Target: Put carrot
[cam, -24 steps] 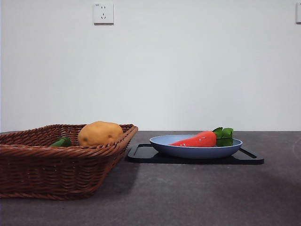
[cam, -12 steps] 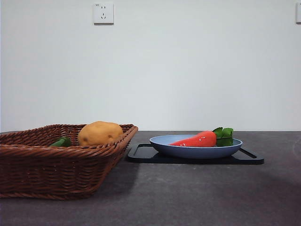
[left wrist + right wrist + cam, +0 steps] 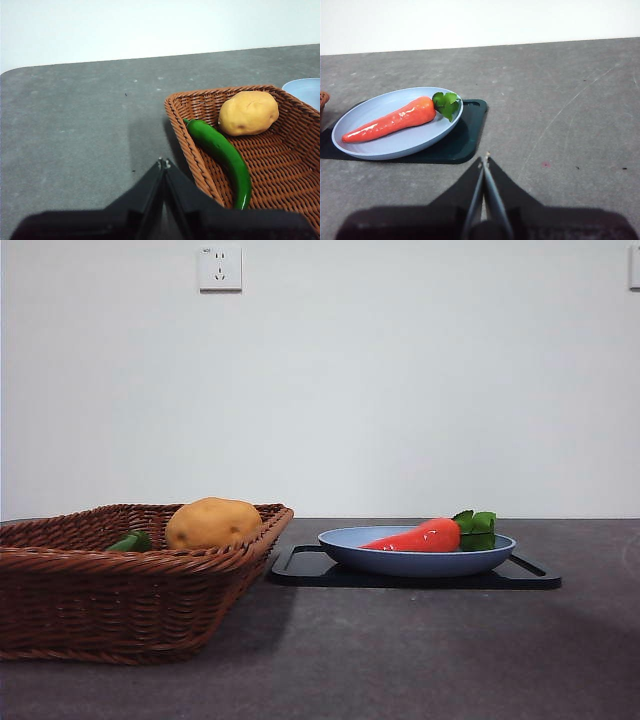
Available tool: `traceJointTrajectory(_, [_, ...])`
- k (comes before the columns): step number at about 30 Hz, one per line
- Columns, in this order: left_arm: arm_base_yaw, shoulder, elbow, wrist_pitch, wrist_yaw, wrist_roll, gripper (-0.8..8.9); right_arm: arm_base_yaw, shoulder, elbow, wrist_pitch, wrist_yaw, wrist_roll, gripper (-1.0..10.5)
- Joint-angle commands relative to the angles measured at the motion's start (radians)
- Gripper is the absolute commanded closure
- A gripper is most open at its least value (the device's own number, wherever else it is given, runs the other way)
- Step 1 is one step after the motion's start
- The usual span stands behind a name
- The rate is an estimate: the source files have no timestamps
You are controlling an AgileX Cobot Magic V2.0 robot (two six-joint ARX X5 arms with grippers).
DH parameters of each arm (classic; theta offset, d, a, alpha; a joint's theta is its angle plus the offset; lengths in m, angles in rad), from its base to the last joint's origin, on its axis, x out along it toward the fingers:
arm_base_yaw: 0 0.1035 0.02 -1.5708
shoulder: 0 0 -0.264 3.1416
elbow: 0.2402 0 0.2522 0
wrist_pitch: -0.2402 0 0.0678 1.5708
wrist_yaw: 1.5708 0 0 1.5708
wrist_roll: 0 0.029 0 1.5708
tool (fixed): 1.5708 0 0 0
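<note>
The red-orange carrot (image 3: 420, 537) with a green leafy top lies in a light blue plate (image 3: 400, 562) on a dark tray (image 3: 300, 565); it also shows in the right wrist view (image 3: 390, 121). My right gripper (image 3: 484, 159) is shut and empty, held back from the plate (image 3: 410, 142) over bare table. My left gripper (image 3: 163, 163) is shut and empty, just outside the corner of the wicker basket (image 3: 200, 160). Neither gripper shows in the front view.
The brown wicker basket (image 3: 100, 590) stands at the front left and holds a tan potato (image 3: 212, 523) and a green pepper (image 3: 130, 541). In the left wrist view the potato (image 3: 248, 113) and pepper (image 3: 222, 152) lie side by side. A wall socket (image 3: 220, 268) is behind.
</note>
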Motion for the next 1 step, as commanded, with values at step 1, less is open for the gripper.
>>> traceJointTrajectory(1, [0.002,-0.004,-0.010,0.012,0.002,-0.006,8.05,0.000,-0.002,-0.003,0.002,0.003,0.010,9.4])
